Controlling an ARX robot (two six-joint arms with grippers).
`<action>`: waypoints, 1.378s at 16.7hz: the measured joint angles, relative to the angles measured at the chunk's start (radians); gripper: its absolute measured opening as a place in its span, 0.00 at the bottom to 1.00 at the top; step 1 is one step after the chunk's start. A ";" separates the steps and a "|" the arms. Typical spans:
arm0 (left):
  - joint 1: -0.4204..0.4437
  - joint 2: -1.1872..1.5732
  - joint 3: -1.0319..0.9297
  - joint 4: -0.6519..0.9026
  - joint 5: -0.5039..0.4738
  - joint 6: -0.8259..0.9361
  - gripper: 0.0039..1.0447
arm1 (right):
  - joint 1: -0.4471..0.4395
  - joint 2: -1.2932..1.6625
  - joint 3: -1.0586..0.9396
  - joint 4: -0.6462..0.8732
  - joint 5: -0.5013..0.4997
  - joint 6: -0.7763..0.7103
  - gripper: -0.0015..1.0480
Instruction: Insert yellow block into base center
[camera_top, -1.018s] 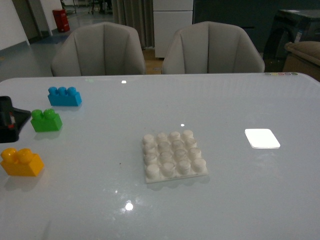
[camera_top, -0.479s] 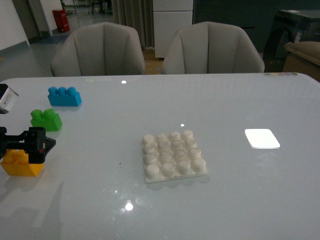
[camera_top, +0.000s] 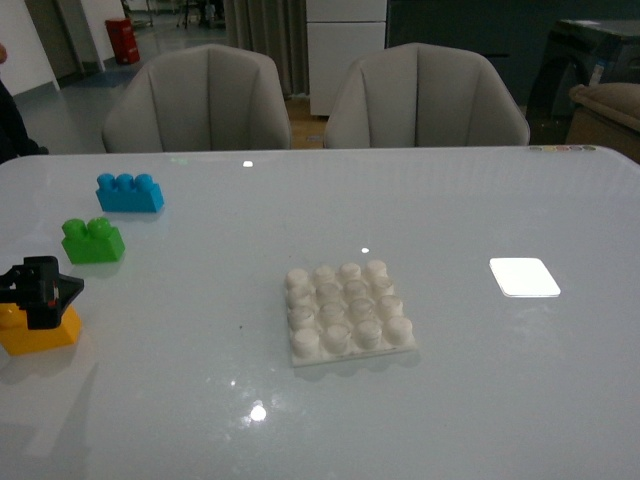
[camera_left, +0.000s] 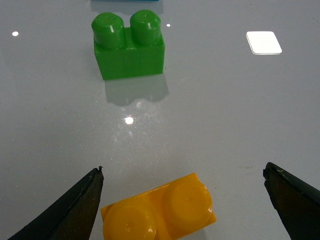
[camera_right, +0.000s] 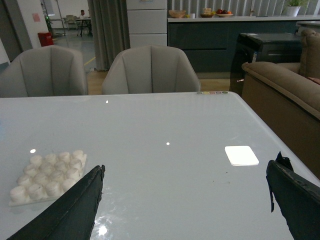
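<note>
The yellow block (camera_top: 38, 333) lies at the table's left edge, partly hidden in the front view by my left gripper (camera_top: 40, 292). In the left wrist view the yellow block (camera_left: 160, 210) sits tilted between the two wide-apart black fingers of the open left gripper (camera_left: 182, 200), touching neither. The white studded base (camera_top: 347, 311) rests mid-table and shows also as the base (camera_right: 47, 176) in the right wrist view. My right gripper (camera_right: 185, 200) hangs open above bare table, right of the base, holding nothing.
A green two-stud brick (camera_top: 92, 240) and a blue three-stud brick (camera_top: 129, 192) sit beyond the yellow block; the green brick (camera_left: 128, 44) is straight ahead of the left gripper. A bright light patch (camera_top: 524, 276) lies at right. Two chairs (camera_top: 310, 95) stand behind the table.
My left gripper has come in from the left edge, down over the yellow block, and shifted slightly left in the last half second. The green and blue bricks and base have not moved.
</note>
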 joint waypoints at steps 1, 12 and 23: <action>0.000 -0.001 -0.013 0.017 -0.003 0.001 0.94 | 0.000 0.000 0.000 0.000 0.000 0.000 0.94; -0.008 0.016 -0.048 0.068 -0.147 -0.043 0.94 | 0.000 0.000 0.000 0.000 0.000 0.000 0.94; -0.026 0.060 -0.025 0.094 -0.182 -0.079 0.57 | 0.000 0.000 0.000 0.000 0.000 0.000 0.94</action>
